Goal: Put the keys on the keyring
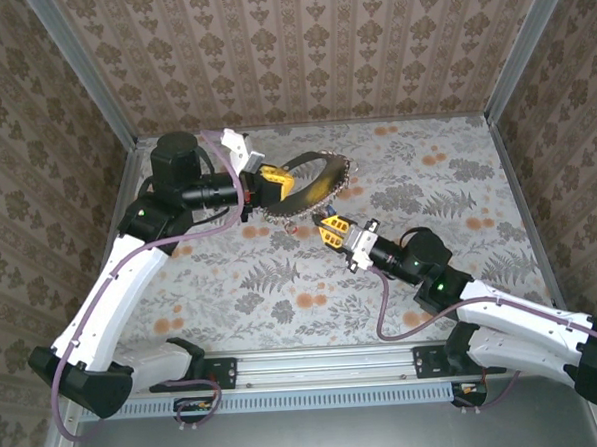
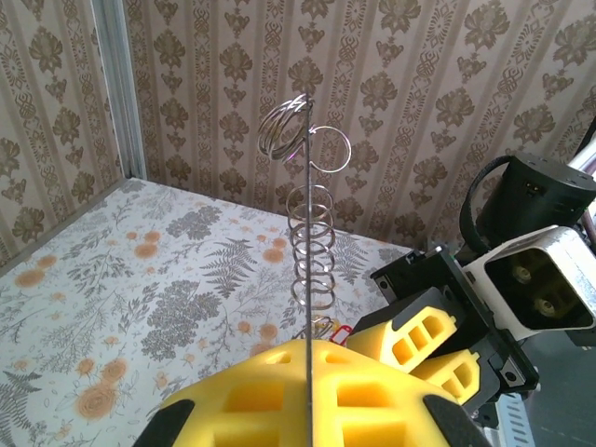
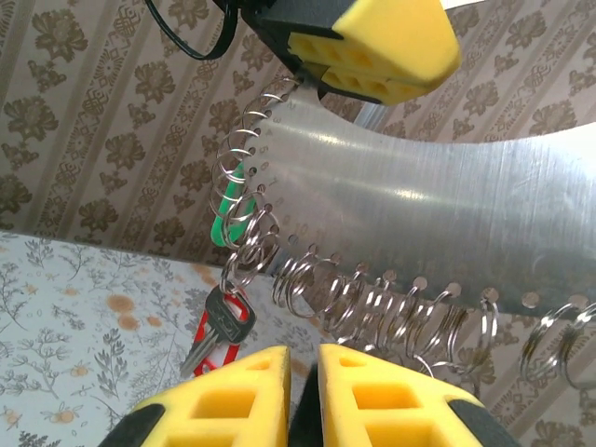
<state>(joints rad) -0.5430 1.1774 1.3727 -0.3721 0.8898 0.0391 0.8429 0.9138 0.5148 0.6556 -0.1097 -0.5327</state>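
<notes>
Floral table, keyring aloft (left gripper).

Mid-table is crowded. The keyring is held on edge by the left gripper, and its lower rim is fringed with rings and dangling keys. The right gripper sits just beneath, jaws a slit apart. The table is bare on the right and near left, so passage there is free. Walls close three sides.

left fingers clamped shut; right fingers narrowly apart
</notes>
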